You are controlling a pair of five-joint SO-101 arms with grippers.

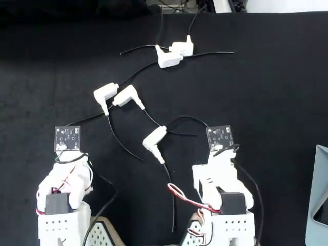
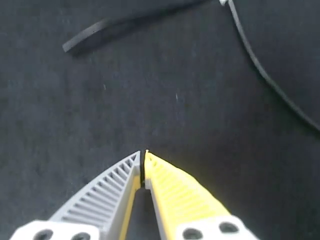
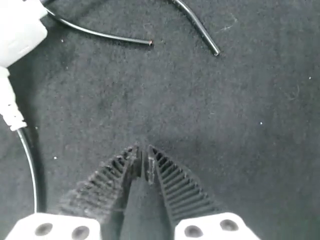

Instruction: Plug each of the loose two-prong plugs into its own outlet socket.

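Black cloth over tabletop; grey bin at 4 o'clock edge. White plugs on black cords: touching pair at 12 o'clock, second pair at 10, single plug near centre. Left gripper and right gripper: jaws together, empty.

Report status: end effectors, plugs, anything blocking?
Left end effector shut, empty. Right end effector shut, empty. Nearest white plug loose on the black cloth, not socketed. Black cables cross the work area.
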